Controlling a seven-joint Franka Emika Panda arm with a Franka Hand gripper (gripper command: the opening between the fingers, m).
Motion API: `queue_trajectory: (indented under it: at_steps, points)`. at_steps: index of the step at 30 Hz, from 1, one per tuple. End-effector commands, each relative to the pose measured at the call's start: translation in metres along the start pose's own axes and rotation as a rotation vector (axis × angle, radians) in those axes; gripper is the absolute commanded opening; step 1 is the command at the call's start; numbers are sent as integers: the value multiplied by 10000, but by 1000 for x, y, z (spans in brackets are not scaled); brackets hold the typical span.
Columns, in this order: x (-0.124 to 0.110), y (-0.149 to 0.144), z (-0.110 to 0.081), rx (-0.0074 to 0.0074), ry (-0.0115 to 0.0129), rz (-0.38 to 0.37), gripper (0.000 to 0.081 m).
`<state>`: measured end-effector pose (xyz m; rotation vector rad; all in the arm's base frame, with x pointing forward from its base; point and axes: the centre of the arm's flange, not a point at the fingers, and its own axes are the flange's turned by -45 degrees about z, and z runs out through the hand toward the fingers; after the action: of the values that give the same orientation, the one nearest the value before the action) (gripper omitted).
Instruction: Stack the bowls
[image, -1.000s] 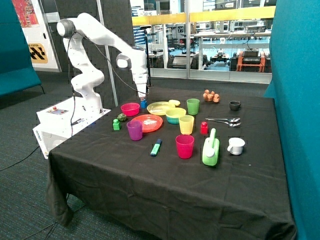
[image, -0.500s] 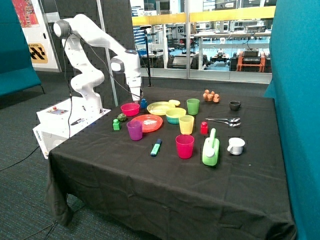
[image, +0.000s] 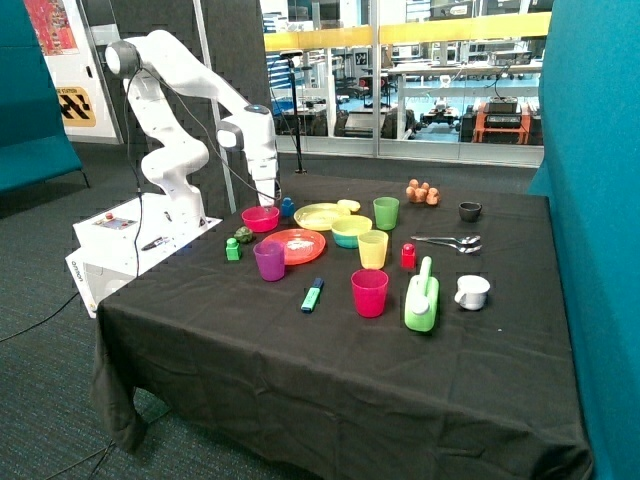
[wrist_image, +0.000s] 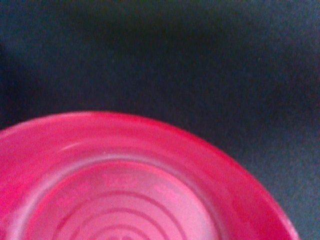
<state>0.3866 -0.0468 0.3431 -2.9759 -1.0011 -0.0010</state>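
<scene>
While low over table, fingers above pink bowl

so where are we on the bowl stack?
Done: the yellow plastic bowl sits nested in the blue bowl. In hand: the gripper is right above the pink plastic bowl, not visibly gripping it. Left: lifting the pink bowl onto that pair.

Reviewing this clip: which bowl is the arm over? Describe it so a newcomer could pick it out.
On the black-clothed table, look at the corner nearest the white robot base. There the end effector hangs right above a small shallow round pink plastic bowl. It stands alone on the cloth, empty, beside the flat orange plate; the yellow bowl sits nested in a blue one.
</scene>
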Motion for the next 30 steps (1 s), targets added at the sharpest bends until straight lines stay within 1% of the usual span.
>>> queue_trajectory:
  at_steps: [1, 4, 5, 7, 10, 11, 13, 16, 17, 21, 23, 30]
  points:
    - [-6, -1, 10, -15, -11, 105, 421]
    - [-9, 0, 13, -15, -11, 189, 413]
    - [-10, 1, 14, -15, -11, 257, 394]
    - [-11, 3, 18, -15, -11, 366, 388]
    - [-12, 4, 20, -15, -11, 392, 406]
    - [-12, 4, 20, -15, -11, 390, 396]
    - [-13, 4, 20, -15, -11, 399, 417]
    - [-14, 2, 23, -15, -11, 420, 393]
    - [-14, 2, 23, -15, -11, 427, 400]
    - [-16, 1, 26, -15, -11, 427, 374]
    - [-17, 0, 28, -15, -11, 454, 397]
    - [-17, 1, 34, -15, -11, 563, 397]
